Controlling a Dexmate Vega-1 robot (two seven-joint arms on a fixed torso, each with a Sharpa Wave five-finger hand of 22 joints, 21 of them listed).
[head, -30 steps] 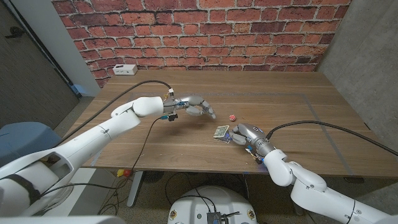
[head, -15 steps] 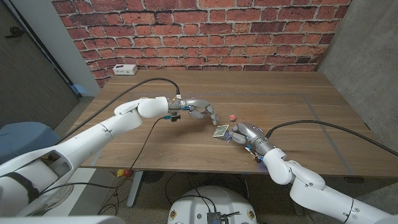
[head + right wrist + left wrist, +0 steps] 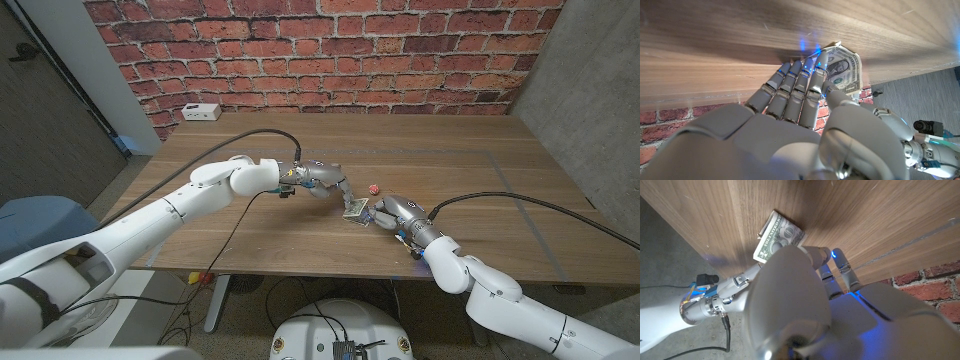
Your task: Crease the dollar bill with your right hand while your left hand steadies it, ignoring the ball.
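Observation:
A dollar bill (image 3: 355, 208) lies on the wooden table (image 3: 470, 170), partly folded, with one edge lifted. My right hand (image 3: 396, 213) sits at its right side and pinches that edge between thumb and fingertips (image 3: 822, 59); the right wrist view has the bill (image 3: 844, 71) just past them. My left hand (image 3: 324, 181) hovers at the bill's left with its fingers curled and angled down toward it, holding nothing. From the left wrist, the bill (image 3: 779, 236) shows beyond the back of the left hand (image 3: 790, 295). A small red ball (image 3: 373, 187) rests just behind the bill.
A white box (image 3: 202, 111) stands at the table's far left by the brick wall. A black cable runs along each arm. The near table edge (image 3: 330, 272) is close in front of the right hand.
My left hand has moved right and down across the table, from well left of the bill to right beside it. The right hand and bill have barely moved.

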